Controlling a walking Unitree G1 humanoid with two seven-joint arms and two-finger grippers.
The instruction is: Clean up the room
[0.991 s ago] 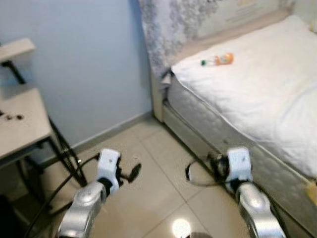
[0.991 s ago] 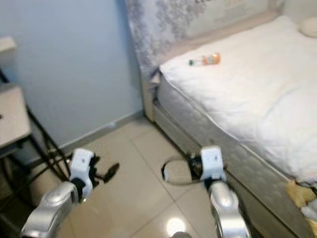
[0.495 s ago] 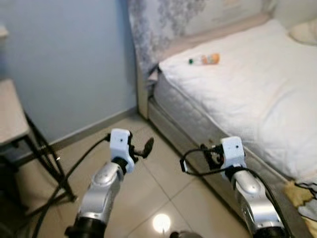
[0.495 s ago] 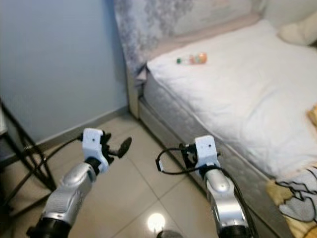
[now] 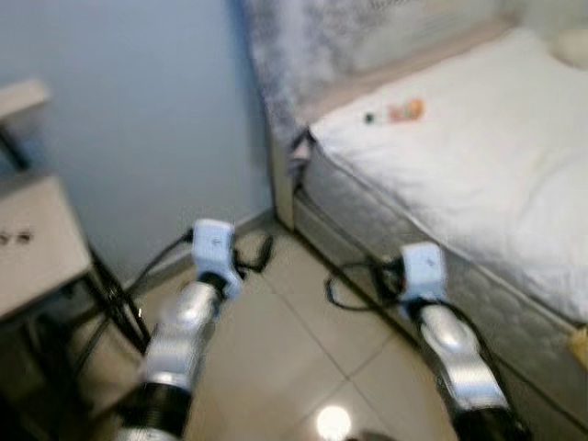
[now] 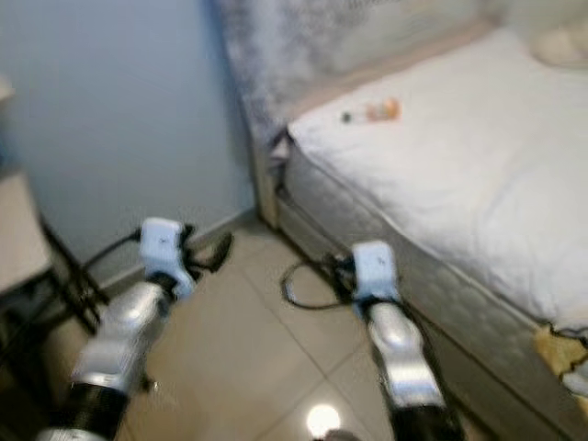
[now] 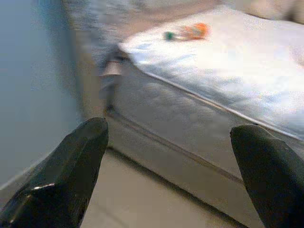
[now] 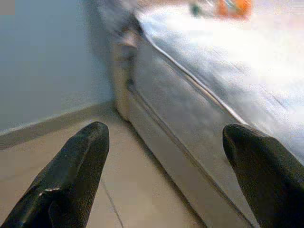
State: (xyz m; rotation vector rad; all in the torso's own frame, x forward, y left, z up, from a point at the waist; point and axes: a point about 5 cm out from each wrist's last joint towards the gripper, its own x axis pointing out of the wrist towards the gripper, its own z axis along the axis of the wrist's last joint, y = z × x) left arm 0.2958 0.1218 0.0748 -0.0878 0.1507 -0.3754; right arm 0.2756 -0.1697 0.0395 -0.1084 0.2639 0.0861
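1. Head views are motion-blurred; edges are soft and small detail is unreadable.
2. Bottle (image 5: 395,111) lies on its side on the white bed (image 5: 478,175), near the corner by the headboard. Orange body, green end; label can't be read. Also visible in the left wrist view (image 7: 187,32), well apart from both grippers.
3. Left gripper (image 7: 171,175): released, the two black rounded fingers (image 7: 71,171) stand wide apart with nothing between them, held over the floor and pointing at the bed's side.
4. Right gripper (image 8: 166,175): also released, wide gap, empty, just beside the bed's side panel.
5. Mattress top is smooth white fabric; the side is quilted grey, with a pale base strip below. Headboard (image 5: 303,46) has a grey patterned cover, probably floral, too blurred to confirm.
6. Floor (image 5: 303,358) is glossy beige tile with a lamp reflection near the bottom edge.
7. Table (image 5: 37,248) at the left, cut off by the frame: pale top, black legs. Small dark items on it, unidentifiable.
8. Yellowish cloth (image 6: 560,354) at the bed's lower edge, cropped.
9. Blue-grey wall (image 5: 138,119) behind.
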